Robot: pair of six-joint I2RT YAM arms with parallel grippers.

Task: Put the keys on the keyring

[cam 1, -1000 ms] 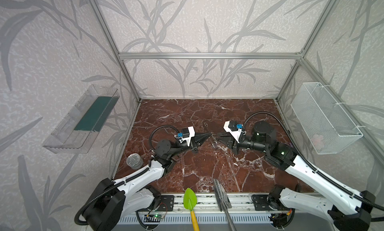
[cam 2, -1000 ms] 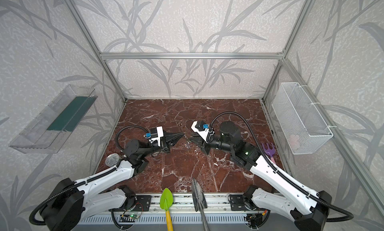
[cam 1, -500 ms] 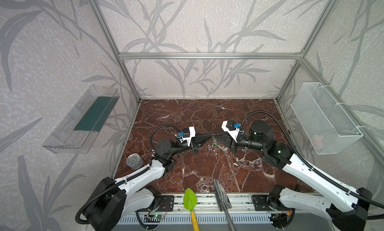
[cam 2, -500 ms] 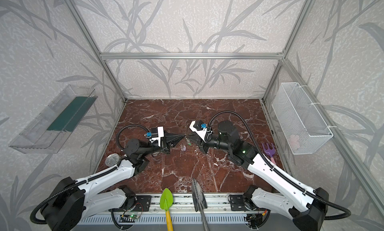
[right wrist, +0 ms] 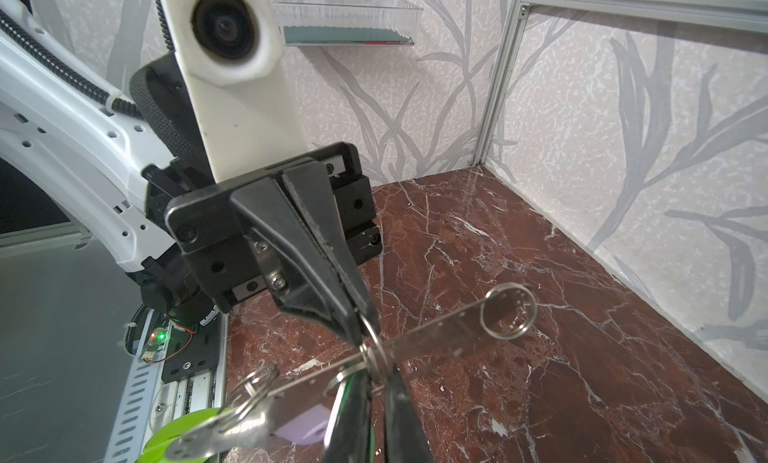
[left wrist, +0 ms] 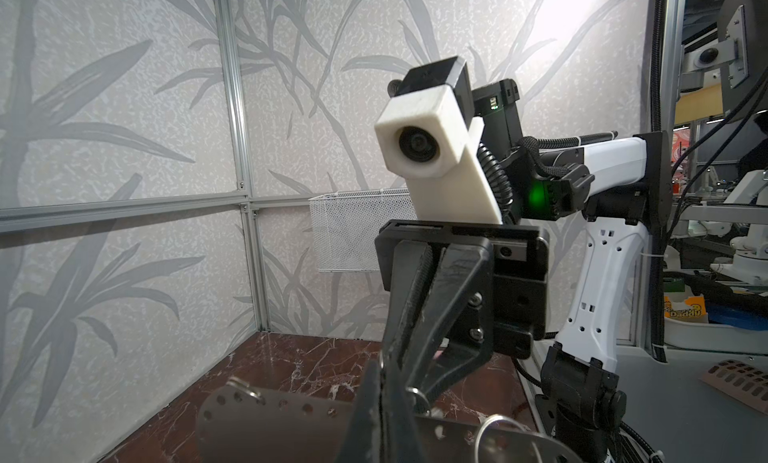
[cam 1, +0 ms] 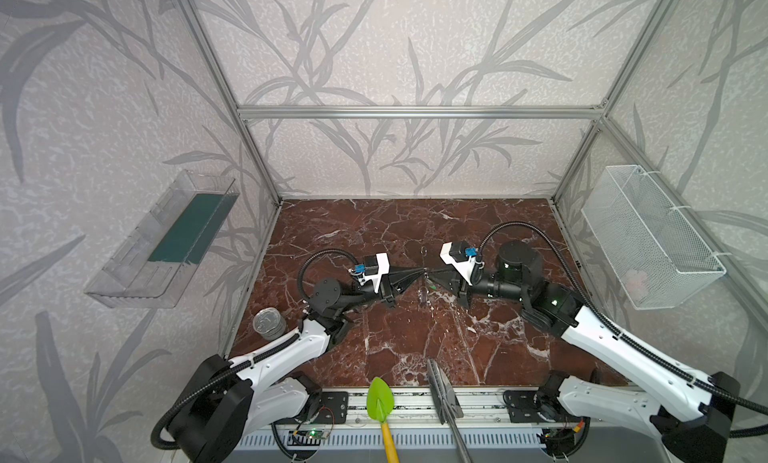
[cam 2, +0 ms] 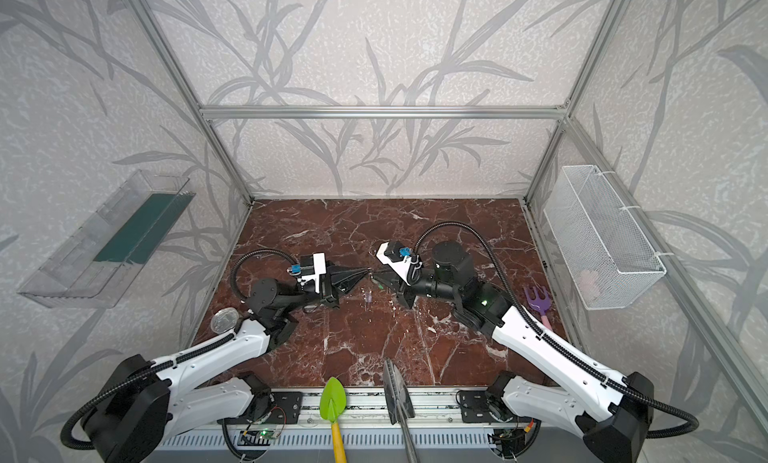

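Both claws meet tip to tip above the red marble bench: the left claw is clamped on the flat grey metal holed keyring tag, the right claw pinched on a thin wire ring, so threading a key seems next, needing fine alignment.

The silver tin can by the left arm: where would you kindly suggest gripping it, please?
Grip the tin can across its round side wall, coming from above: it stands upright, lid up, and the frame rail beside it likely blocks a sideways approach.
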